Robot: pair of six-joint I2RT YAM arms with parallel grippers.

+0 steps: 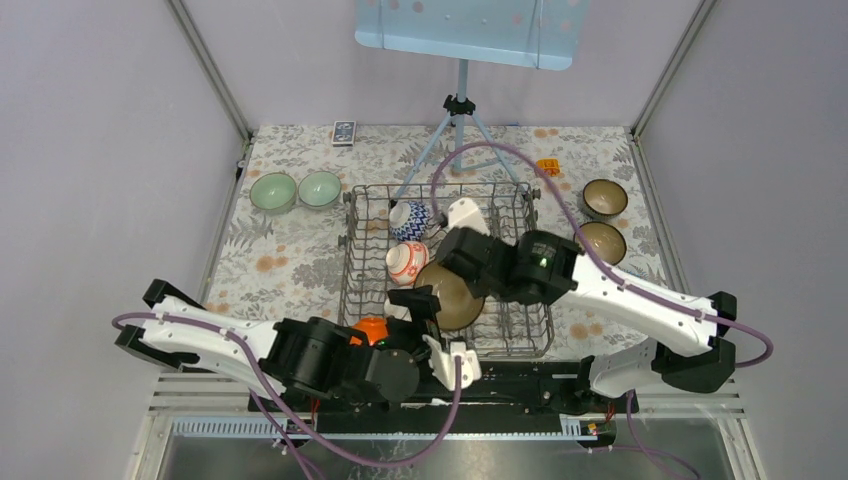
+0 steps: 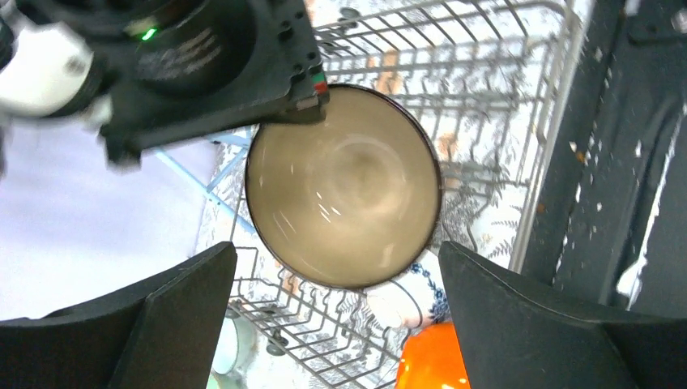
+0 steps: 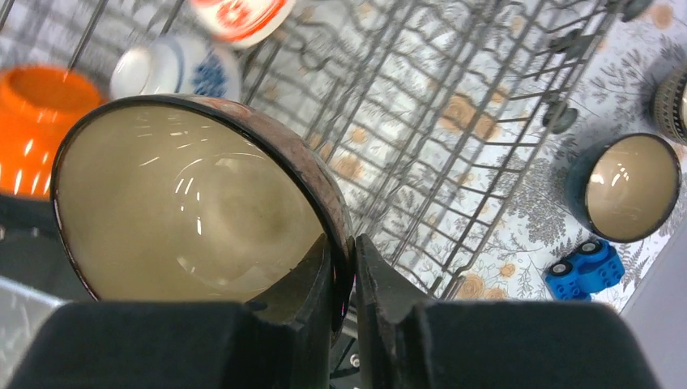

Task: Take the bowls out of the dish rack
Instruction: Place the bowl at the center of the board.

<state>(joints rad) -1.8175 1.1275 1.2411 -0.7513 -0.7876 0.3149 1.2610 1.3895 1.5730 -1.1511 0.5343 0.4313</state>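
Note:
My right gripper (image 3: pixel 344 259) is shut on the rim of a dark brown bowl with a tan inside (image 3: pixel 190 203), held tilted above the grey wire dish rack (image 1: pixel 350 250). My left gripper (image 2: pixel 336 324) is open just in front of that bowl (image 2: pixel 344 182), its fingers apart from it. In the rack are an orange bowl (image 1: pixel 370 330), a red-and-white bowl (image 1: pixel 407 262) and a blue-and-white bowl (image 1: pixel 410 220). Two pale green bowls (image 1: pixel 272 192) sit on the cloth to the left of the rack. Two brown bowls (image 1: pixel 605 198) sit to its right.
A blue-grey tripod stand (image 1: pixel 459 130) with a pale blue panel (image 1: pixel 470 30) rises behind the rack. A small card box (image 1: pixel 343 132) and an orange tag (image 1: pixel 548 166) lie at the back. A blue toy car (image 3: pixel 585 267) is near the right brown bowls.

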